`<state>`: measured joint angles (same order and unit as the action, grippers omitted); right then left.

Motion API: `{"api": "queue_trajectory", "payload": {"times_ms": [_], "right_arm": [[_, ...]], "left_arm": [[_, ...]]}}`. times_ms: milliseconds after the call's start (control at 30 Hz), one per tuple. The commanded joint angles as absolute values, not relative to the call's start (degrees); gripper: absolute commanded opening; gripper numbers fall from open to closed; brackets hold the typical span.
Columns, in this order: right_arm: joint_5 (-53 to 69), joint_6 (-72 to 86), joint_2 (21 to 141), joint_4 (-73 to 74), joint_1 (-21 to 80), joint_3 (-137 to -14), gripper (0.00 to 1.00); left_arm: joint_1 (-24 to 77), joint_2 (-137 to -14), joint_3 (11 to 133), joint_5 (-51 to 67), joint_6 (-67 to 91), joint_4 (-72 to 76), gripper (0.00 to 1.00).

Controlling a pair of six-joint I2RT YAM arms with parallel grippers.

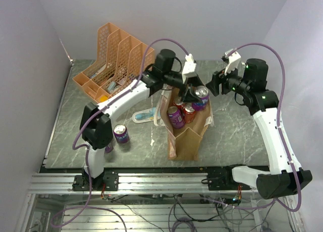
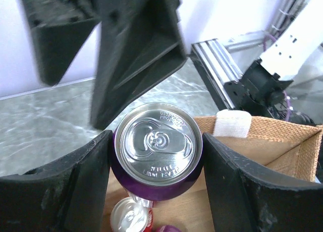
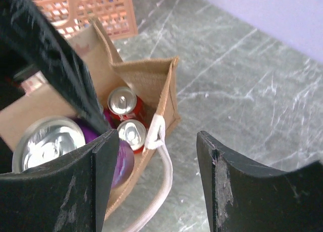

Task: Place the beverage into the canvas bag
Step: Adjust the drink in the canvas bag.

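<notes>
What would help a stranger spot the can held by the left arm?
Find the tan canvas bag standing mid-table. Just above its open mouth, the left hand grips a purple can, silver top showing. Unlike the cans inside the bag or the purple one standing on the table, it hangs in the air.

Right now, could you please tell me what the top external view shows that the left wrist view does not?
Only the top external view shows the orange organiser and a spare can standing on the table. Only the left wrist view shows the left gripper touching both sides of the purple can it holds. Both show the canvas bag with cans inside.
</notes>
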<state>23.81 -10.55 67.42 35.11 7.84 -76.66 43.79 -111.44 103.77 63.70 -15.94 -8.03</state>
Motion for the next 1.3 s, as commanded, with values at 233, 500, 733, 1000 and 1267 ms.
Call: {"api": "queue_trajectory", "payload": {"times_ms": [233,500,733,1000,1267], "right_arm": [[32.34,-11.2,72.36,37.83,7.96,-89.54,0.58],[29.9,-19.56,74.15,43.07,21.21,-86.39,0.54],[30.19,-21.93,77.46,39.13,27.73,-78.01,0.48],[26.43,-22.16,84.27,32.46,32.69,-73.72,0.39],[24.4,-23.11,89.08,28.94,33.49,-71.85,0.36]], "left_arm": [[31.22,-96.82,108.27,62.33,-7.33,-5.26,0.07],[18.57,-86.01,103.36,53.03,-1.43,-5.5,0.07],[14.06,-78.76,93.51,45.88,-7.29,-13.8,0.07],[13.89,-76.57,86.16,44.62,-6.44,-12.15,0.07],[13.71,-77.25,82.1,48.18,-8.79,-13.06,0.07]]}}
